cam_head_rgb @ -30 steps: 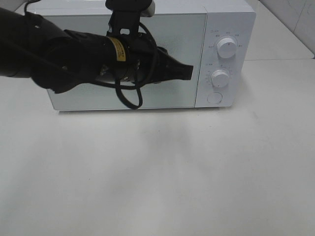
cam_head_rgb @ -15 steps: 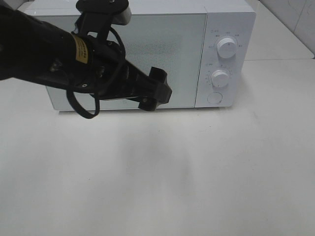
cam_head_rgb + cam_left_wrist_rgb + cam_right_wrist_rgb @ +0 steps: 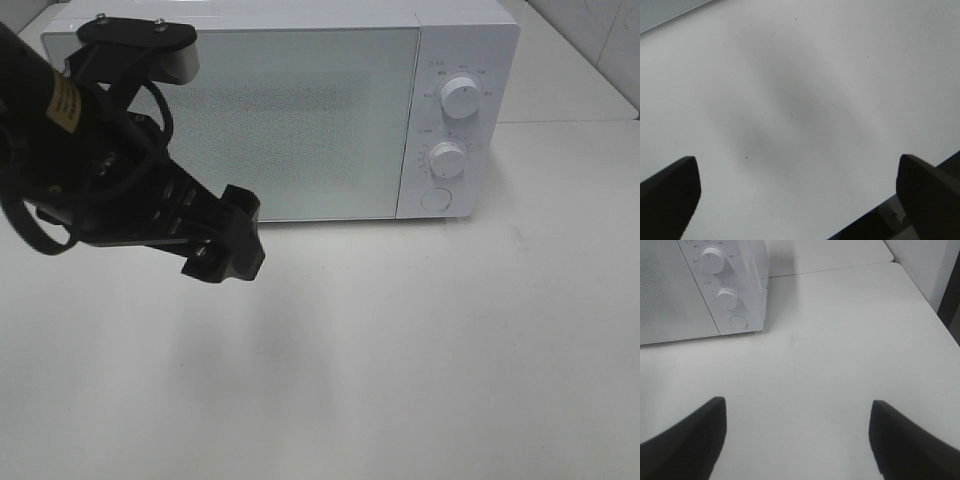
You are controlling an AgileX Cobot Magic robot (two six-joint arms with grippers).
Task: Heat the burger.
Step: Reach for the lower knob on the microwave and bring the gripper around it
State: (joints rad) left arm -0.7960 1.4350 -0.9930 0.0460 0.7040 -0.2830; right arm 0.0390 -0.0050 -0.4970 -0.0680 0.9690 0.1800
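Microwave (image 3: 300,110): door (image 3: 290,60) shut. Burger: not visible in any view; whether inside, cannot tell. Left claw (image 3: 797,167): spread wide, empty, above tabletop (image 3: 450,350). Right claw (image 3: 797,405): spread, empty. Likely step: timer; grip lower knob (image 3: 448,158) squarely, rotate gently.

White microwave (image 3: 455,45), door (image 3: 300,120) finely dotted; white table (image 3: 450,350); black left tool (image 3: 225,242); black arm (image 3: 110,195), yellow label (image 3: 65,102).

Black left fingers (image 3: 670,192), yellow label (image 3: 65,101), looped cable (image 3: 28,243)
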